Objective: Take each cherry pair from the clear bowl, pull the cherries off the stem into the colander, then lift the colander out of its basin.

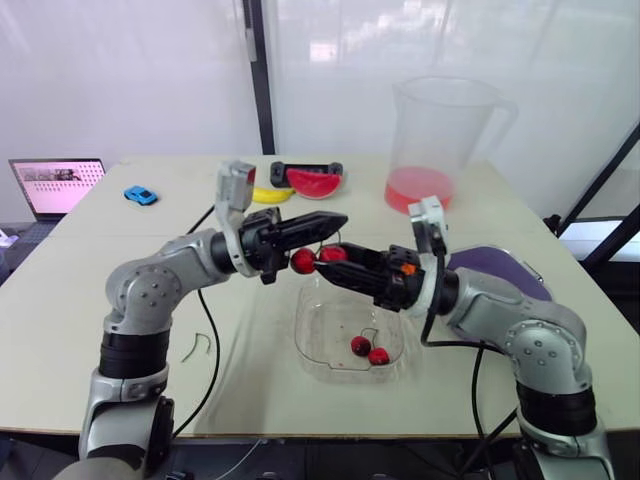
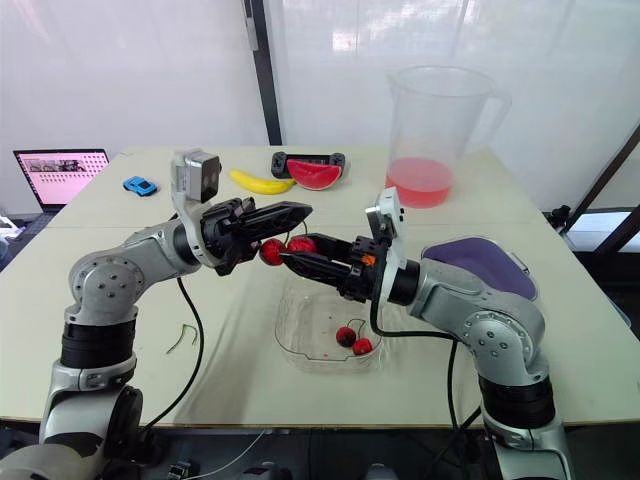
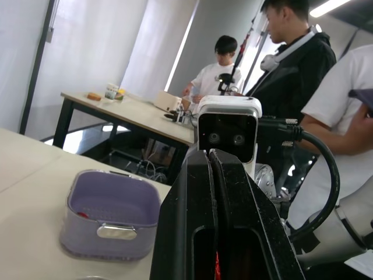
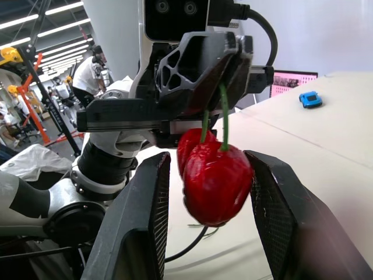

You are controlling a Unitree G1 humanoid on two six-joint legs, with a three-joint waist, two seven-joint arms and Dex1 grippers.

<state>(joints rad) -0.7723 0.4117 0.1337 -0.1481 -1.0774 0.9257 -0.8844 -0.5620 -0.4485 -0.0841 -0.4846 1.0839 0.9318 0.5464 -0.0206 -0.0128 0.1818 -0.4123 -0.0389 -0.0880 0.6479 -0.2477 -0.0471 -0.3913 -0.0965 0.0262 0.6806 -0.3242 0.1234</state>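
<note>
Left gripper (image 1: 338,221) is pinched closed on the stems of one cherry pair (image 1: 303,261), held in the air over the clear bowl (image 1: 312,340). Right gripper (image 1: 330,256) has its fingers parted around one of those two cherries, with a slight gap on one side. Two more cherries (image 1: 370,350) lie in the bowl, near the table (image 1: 60,330) front edge. One purple colander (image 1: 500,268) sits toward the right edge; the tabletop left of the bowl is open.

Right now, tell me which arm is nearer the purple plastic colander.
Right. The right arm runs close beside the purple plastic colander; the left arm reaches in from the opposite side, holding the red cherry pair above the clear plastic bowl.
</note>
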